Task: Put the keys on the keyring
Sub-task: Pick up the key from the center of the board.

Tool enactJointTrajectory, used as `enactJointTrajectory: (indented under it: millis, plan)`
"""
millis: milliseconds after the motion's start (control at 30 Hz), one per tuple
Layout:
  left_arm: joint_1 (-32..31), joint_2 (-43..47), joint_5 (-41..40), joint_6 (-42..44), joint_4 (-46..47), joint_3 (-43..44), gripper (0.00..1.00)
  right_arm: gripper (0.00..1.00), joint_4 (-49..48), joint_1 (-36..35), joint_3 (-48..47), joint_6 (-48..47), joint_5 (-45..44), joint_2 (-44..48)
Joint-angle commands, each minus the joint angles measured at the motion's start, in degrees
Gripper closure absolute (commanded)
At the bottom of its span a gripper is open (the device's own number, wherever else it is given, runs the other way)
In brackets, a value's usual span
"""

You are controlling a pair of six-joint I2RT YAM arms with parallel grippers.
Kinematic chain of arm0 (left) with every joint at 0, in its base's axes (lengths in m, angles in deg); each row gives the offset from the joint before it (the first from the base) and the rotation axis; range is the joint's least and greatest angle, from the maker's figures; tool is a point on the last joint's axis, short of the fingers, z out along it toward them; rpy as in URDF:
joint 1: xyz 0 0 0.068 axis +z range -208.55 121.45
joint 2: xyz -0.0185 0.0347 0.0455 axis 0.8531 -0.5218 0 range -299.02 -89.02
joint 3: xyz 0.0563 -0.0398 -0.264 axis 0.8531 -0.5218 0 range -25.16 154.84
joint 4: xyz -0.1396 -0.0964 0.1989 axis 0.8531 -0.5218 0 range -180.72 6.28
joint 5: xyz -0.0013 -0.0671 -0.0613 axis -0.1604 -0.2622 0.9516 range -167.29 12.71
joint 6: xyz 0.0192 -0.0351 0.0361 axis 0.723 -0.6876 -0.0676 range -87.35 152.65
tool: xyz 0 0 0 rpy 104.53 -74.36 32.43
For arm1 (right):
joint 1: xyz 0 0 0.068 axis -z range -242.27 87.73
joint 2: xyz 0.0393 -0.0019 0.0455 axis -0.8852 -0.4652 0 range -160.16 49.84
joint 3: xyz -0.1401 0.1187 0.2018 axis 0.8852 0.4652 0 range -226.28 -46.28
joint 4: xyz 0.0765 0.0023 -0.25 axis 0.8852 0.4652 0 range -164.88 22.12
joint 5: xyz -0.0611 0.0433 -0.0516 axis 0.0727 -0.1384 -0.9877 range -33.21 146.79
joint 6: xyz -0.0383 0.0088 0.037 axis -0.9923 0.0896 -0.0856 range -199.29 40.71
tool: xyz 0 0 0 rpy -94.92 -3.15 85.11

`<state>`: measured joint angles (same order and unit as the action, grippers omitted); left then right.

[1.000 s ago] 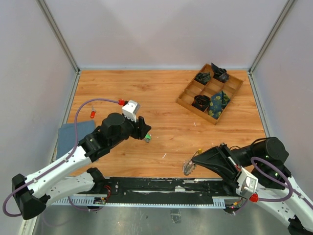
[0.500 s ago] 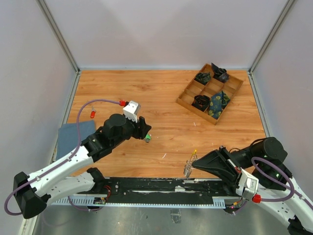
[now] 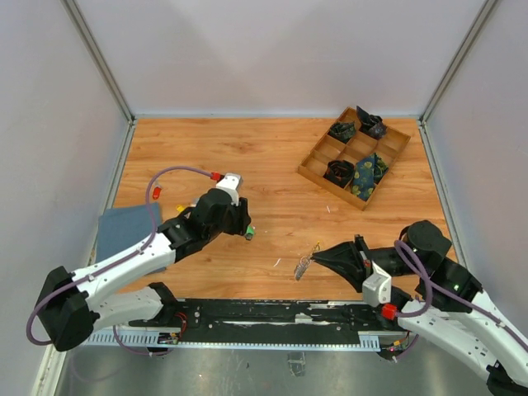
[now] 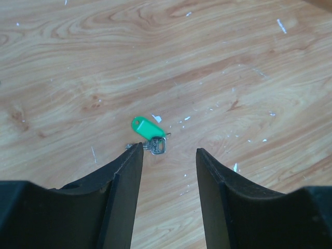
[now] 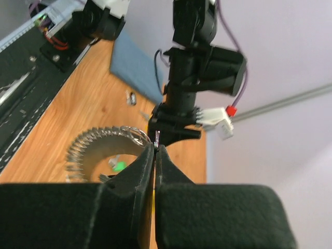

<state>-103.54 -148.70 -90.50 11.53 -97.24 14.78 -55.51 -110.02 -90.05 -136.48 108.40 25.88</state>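
**A:** What closes the space in?

**B:** Pale, plain wall panels (image 3: 272, 58) on three sides. Grey metal posts (image 3: 100, 58) join them at the two corners, well beyond the left tool (image 3: 247, 229) and the right tool (image 3: 318, 252).

**A:** And underneath?

**B:** A warm orange wood-grain surface (image 3: 272, 157), with small white flecks under the left tool. Behind both tools a black rail (image 3: 272, 313) runs along the near edge, then dull grey metal (image 3: 247, 371).

**A:** Anything else standing about?

**B:** A blue-grey pad (image 3: 115, 231) lies left of the left tool, by the wall. A wooden compartment tray (image 3: 328, 186) sits well beyond the right tool.

**A:** The light?

**B:** Even and soft, with faint shadows.
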Motion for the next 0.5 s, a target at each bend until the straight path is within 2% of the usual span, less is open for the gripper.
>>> enactJointTrajectory:
  millis: [0, 133, 467]
  plan:
    - [0.61, -4.3, -1.77, -1.55, -0.01, 0.89, 0.5, 0.99, 3.0, -0.59, 1.54, 4.55, -8.31, 0.05]
    - [0.7, -10.88, 1.22, 4.0, 0.98, 2.9, 0.51, 0.99, 2.19, -0.6, 2.89, 7.15, -8.83, 1.24]
    - [0.77, -18.95, 7.35, 12.21, 3.25, 5.35, 0.51, 0.99, 3.38, -0.59, 4.13, 7.09, -8.55, 1.8]
